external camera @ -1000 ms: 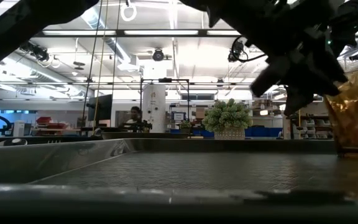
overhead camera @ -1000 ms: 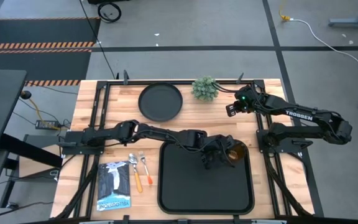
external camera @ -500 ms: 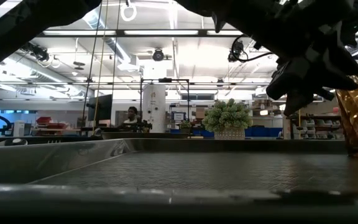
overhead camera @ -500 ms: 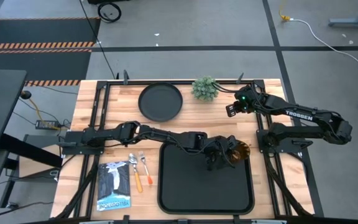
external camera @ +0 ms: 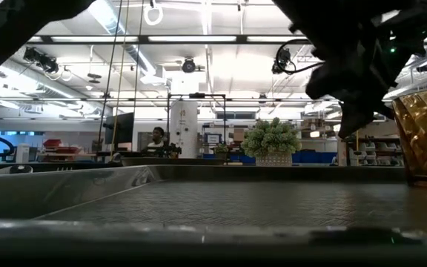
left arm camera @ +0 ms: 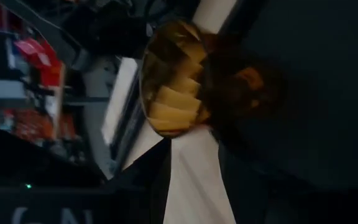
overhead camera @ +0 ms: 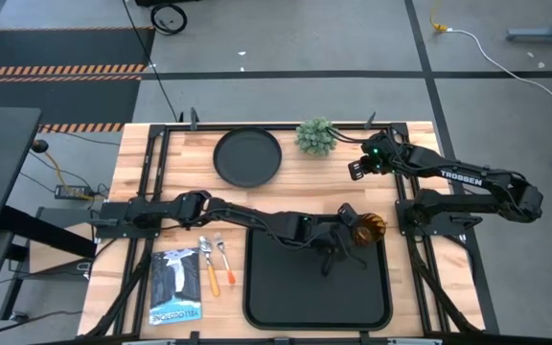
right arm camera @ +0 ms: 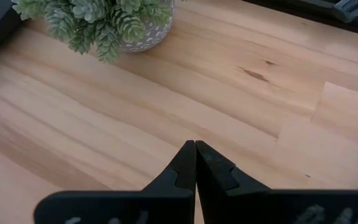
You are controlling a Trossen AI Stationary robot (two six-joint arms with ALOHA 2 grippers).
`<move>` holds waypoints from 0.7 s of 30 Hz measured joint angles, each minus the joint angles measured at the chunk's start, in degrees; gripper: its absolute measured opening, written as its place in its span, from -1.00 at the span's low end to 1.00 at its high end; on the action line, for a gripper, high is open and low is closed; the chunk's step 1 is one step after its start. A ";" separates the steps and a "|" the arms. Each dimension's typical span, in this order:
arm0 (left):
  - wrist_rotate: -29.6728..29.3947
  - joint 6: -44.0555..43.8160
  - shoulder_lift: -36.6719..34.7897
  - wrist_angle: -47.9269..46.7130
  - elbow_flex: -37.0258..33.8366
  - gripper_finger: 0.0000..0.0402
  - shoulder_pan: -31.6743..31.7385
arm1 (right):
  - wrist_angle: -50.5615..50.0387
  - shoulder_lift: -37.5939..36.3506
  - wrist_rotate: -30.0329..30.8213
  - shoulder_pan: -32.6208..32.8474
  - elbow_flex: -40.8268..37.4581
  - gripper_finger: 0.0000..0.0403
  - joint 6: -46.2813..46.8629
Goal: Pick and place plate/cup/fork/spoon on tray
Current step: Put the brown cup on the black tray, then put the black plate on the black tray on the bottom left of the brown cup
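The table (overhead camera: 295,187) carries the tray (overhead camera: 286,297) at its front middle, most of the tray's floor bare. The plate (overhead camera: 247,157) lies at the back, apart from the tray, with a plant (overhead camera: 315,136) beside it. The left arm stretches low across the table to the tray's back right corner; its gripper (overhead camera: 338,241) sits just beside the cup (overhead camera: 369,226), whether gripping cannot be told. The cup stands upright there. The right gripper (right arm camera: 195,163), clenched, hangs over bare wood near the plant. The fork (overhead camera: 223,257) and spoon (overhead camera: 208,264) lie left of the tray.
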 joint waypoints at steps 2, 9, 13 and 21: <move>-0.16 -5.27 -0.78 -4.34 0.02 -0.29 -0.14 | 0.00 0.00 0.05 0.00 0.00 -0.95 0.00; 1.25 -25.71 -4.05 -21.80 0.00 -0.29 0.25 | 1.01 0.00 2.08 0.02 0.00 -0.95 -1.20; 3.25 -31.06 -5.37 -26.72 -1.80 -0.30 0.73 | 2.55 -0.15 2.75 0.00 0.00 -0.95 -2.85; 1.26 -34.90 -7.91 -27.33 -12.50 -0.51 1.75 | 6.79 -1.17 3.20 1.04 -0.01 -0.95 -6.23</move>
